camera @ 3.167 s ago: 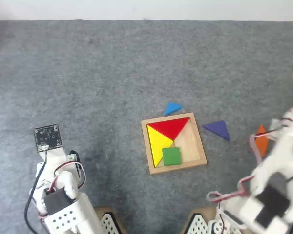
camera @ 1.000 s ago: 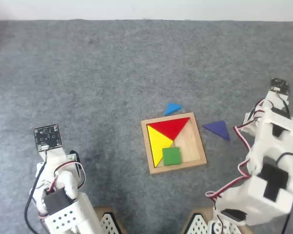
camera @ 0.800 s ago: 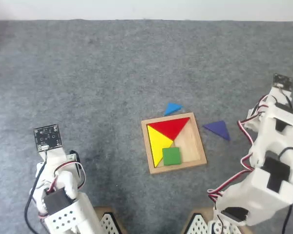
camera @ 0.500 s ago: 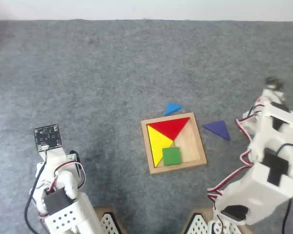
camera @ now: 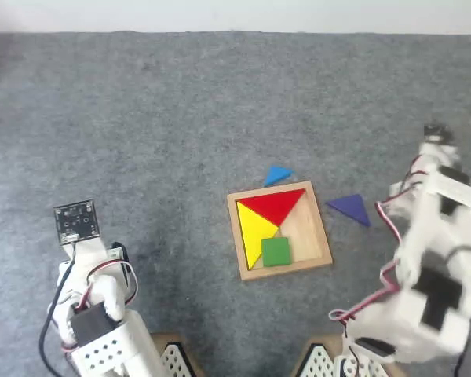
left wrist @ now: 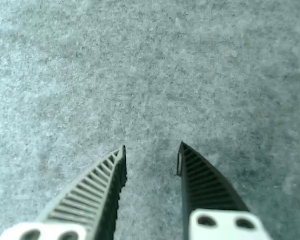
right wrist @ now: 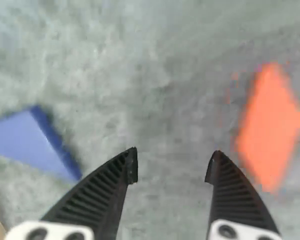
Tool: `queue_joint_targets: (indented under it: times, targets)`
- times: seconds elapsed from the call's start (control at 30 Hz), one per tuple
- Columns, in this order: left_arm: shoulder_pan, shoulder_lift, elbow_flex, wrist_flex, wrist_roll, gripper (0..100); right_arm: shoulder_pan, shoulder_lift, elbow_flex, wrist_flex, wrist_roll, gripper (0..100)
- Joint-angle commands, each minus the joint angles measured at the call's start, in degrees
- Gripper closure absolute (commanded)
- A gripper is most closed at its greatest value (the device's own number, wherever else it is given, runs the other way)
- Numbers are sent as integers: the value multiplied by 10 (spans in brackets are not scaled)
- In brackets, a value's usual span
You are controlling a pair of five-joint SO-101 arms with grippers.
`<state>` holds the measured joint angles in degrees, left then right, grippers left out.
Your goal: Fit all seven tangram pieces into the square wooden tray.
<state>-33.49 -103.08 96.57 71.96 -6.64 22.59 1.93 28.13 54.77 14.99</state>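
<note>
The square wooden tray (camera: 307, 235) lies mid-table with a red triangle (camera: 273, 203), a yellow triangle (camera: 254, 229) and a green square (camera: 275, 251) in it. Just behind the tray lies a small light-blue triangle (camera: 277, 173). To its right lies a dark blue triangle (camera: 350, 207) (right wrist: 29, 143). My right arm (camera: 438, 228) stretches along the table's right side. My right gripper (right wrist: 172, 161) is open over bare felt, with the dark blue triangle on one side and an orange parallelogram (right wrist: 270, 125) on the other. My left gripper (left wrist: 152, 151) hangs open above bare felt, and its arm (camera: 94, 294) stands at the near left.
Grey felt (camera: 180, 110) covers the whole table, with wide free room at the back and left. Both arm bases (camera: 243, 357) sit at the near edge.
The right arm has risen from a low crouch at the right edge and stretched forward, now covering the orange piece in the high view. The left arm and the pieces have not moved.
</note>
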Motion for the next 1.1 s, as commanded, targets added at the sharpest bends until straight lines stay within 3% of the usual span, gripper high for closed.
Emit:
queue_joint_targets:
  times: [0.0, 0.2, 0.5, 0.63, 1.07]
  targets:
    - [-4, -11, -2, 3, 4, 833, 27, -125, -18, 16, -5, 768]
    - [-4, -11, -2, 3, 4, 833, 32, -88, -43, 26, -3, 768]
    - [-4, -11, -2, 3, 4, 833, 65, 79, -66, -58, 17, 768]
    - [-3, -11, -2, 3, 4, 833, 36, 154, -86, -36, 33, 768]
    - [-2, -11, -2, 3, 4, 833, -6, 127, -59, 1, 139, 768]
